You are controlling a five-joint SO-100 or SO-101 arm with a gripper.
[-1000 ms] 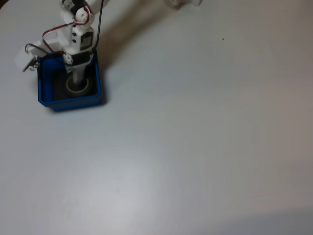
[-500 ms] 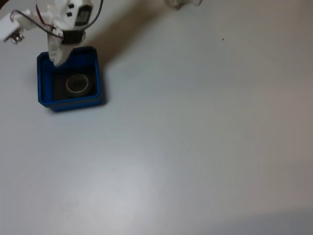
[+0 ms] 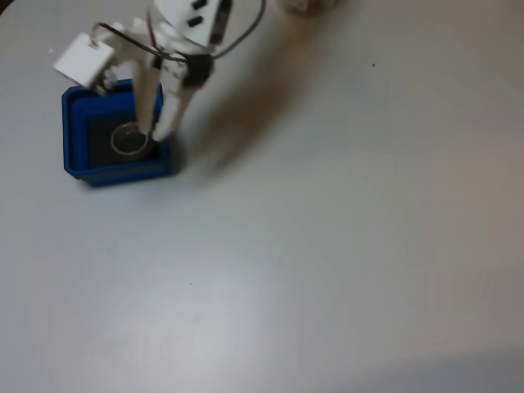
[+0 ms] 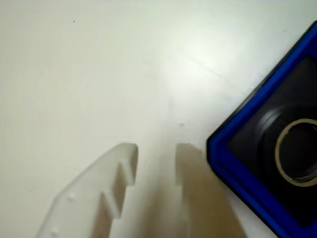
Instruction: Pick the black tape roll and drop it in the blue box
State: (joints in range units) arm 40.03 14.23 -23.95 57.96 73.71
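The blue box [image 3: 72, 135] stands at the table's upper left in the fixed view. The black tape roll [image 3: 115, 139] lies flat on its dark floor, pale core showing. My gripper [image 3: 154, 135] hangs above the box's right wall, open, with nothing between its white fingers. In the wrist view the gripper [image 4: 156, 153] points at bare white table just left of a corner of the blue box [image 4: 237, 173]. The black tape roll [image 4: 280, 158] rests inside that corner, apart from the fingers.
A white object [image 3: 307, 6] sits at the table's top edge in the fixed view. The arm's white camera block [image 3: 82, 57] overhangs the box's upper left corner. White table stretches to the right and towards the front.
The gripper rose out of the box, leaving the tape roll on the floor. It then swung from the box's upper left to above its right wall.
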